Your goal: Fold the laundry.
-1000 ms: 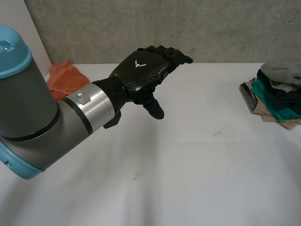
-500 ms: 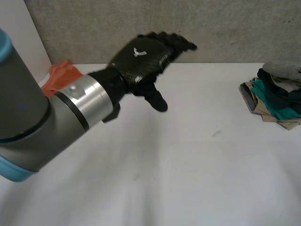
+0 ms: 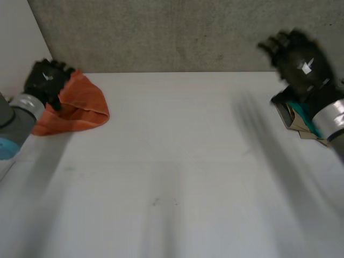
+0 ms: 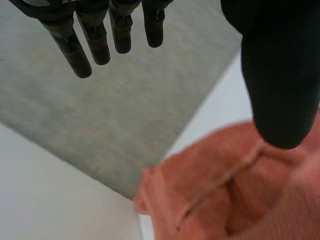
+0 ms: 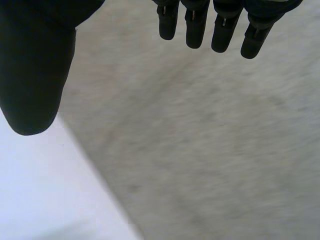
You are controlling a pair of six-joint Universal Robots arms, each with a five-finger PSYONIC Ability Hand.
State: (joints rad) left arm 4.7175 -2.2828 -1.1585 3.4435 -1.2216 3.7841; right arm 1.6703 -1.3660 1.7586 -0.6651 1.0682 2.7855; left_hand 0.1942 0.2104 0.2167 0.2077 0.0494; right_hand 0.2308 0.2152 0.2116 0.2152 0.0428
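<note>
An orange cloth (image 3: 80,105) lies crumpled at the table's far left. My left hand (image 3: 45,80) hovers at its left edge, open, with nothing held. In the left wrist view the straight fingers (image 4: 95,40) and the thumb (image 4: 280,85) spread above the orange cloth (image 4: 225,200) without touching it. My right hand (image 3: 301,59) is raised at the far right, above a stack of folded clothes (image 3: 303,126). In its own wrist view the fingers (image 5: 220,25) hang straight and apart from the thumb (image 5: 35,65), holding nothing.
The white table (image 3: 177,161) stretches between the two hands. A grey concrete wall (image 3: 161,32) runs along its far edge. The stack at the right shows teal, dark and tan layers.
My left arm has swung from the table's middle to the far left, beside the orange cloth. My right hand has come into the head view above the stack.
</note>
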